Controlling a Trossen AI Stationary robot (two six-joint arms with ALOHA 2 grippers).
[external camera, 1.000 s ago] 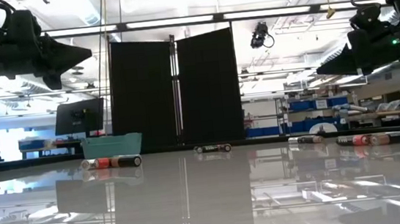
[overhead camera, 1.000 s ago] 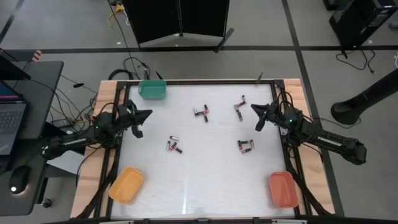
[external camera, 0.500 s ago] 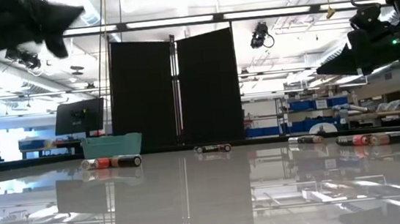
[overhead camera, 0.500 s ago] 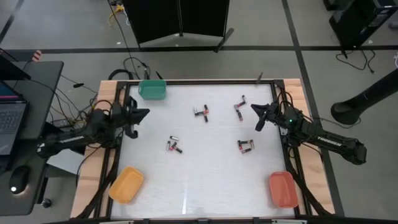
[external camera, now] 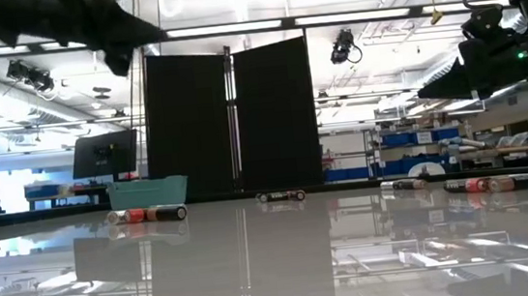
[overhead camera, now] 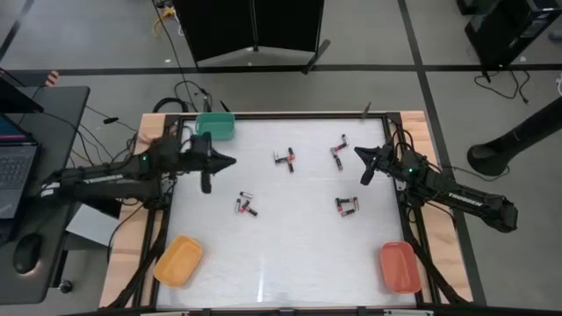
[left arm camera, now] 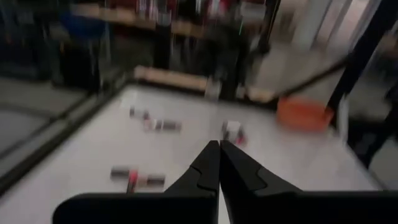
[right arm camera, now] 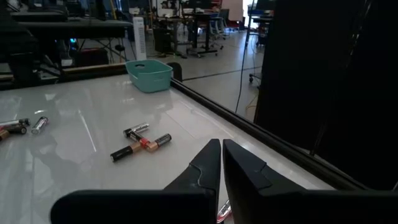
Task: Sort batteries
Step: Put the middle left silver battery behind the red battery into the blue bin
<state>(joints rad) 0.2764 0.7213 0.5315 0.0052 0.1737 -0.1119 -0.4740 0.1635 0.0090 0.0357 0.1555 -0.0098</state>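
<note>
The batteries lie flat on the white table in small clusters: one (overhead camera: 284,159) far of centre, one (overhead camera: 338,151) toward the far right, one (overhead camera: 246,206) left of centre and one (overhead camera: 347,205) right of centre. My left gripper (overhead camera: 231,161) is shut and hovers above the left part of the table, pointing toward the right edge, with the left-of-centre cluster (left arm camera: 138,178) below it. My right gripper (overhead camera: 357,152) is shut and hovers at the right side, beside the far right cluster (right arm camera: 140,144). Both stand high above the surface in the low view (external camera: 154,37) (external camera: 424,97).
A green tray (overhead camera: 215,125) stands at the far left corner, a yellow tray (overhead camera: 178,260) at the near left corner and an orange tray (overhead camera: 399,267) at the near right corner. A raised frame (overhead camera: 281,114) runs round the table.
My left gripper has risen and swung out from the left edge over the table, toward the right edge and the batteries. The right arm and the batteries have kept still.
</note>
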